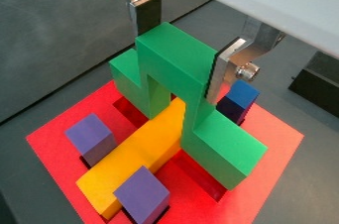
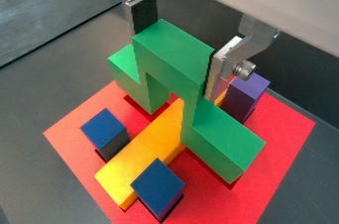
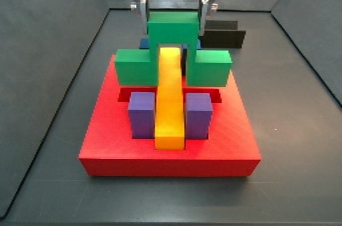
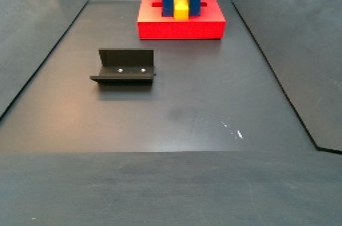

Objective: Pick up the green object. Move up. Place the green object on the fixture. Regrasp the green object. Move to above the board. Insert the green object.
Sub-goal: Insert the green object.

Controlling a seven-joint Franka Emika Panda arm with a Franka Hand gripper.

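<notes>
— Where is the green block (image 1: 185, 94) now?

— The claw (image 1: 185, 40) pinches its raised middle. The block straddles the yellow bar (image 1: 139, 154), right under the claw, on the red board (image 3: 167, 155).

— Which step is this?

— The last one, I think: pushing it in. Next the claw should press straight down, then let go.

— Any room to move?

— Little. Purple blocks (image 3: 198, 110) and blue blocks (image 2: 106, 129) sit close below. The fixture (image 4: 124, 67) stands far away, on open floor.

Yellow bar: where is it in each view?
Wrist view: yellow bar on the red board, under the green object in the gripper.
Wrist view: same.
Side view: centre.
Side view: far top.
Shared landmark: the board.
</notes>
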